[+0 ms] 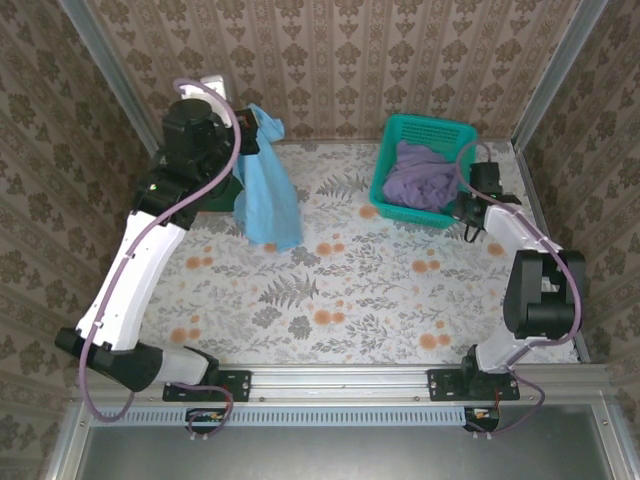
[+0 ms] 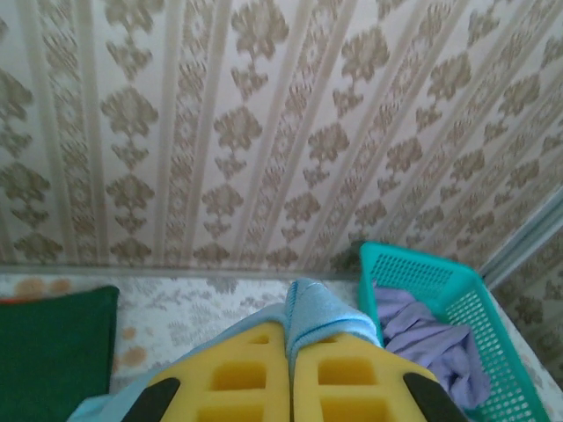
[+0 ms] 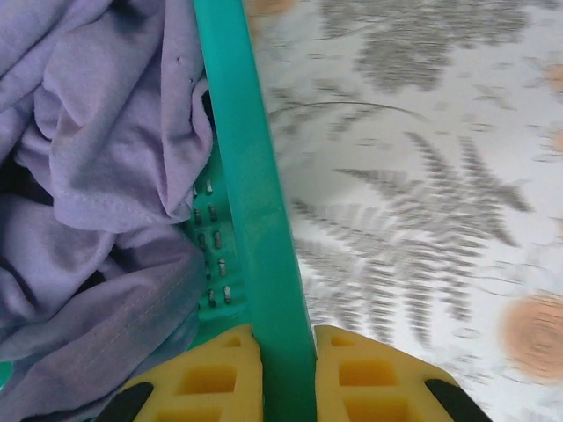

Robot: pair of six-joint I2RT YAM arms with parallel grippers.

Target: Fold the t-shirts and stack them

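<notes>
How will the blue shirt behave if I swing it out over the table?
Floppy, probably: the blue shirt hangs limp from the left gripper, pinched at a bunched edge. It looks light, so it may sway and land crumpled, not flat.

The top camera looks steeply down from above the near edge, over the whole counter (image 1: 350, 290). The left wrist camera faces the back wall (image 2: 264, 114) from the counter's far left. The right wrist camera peers down, pressed close to the basket (image 3: 255, 193) rim. All three share the basket and the purple t-shirt (image 3: 97, 132).
</notes>
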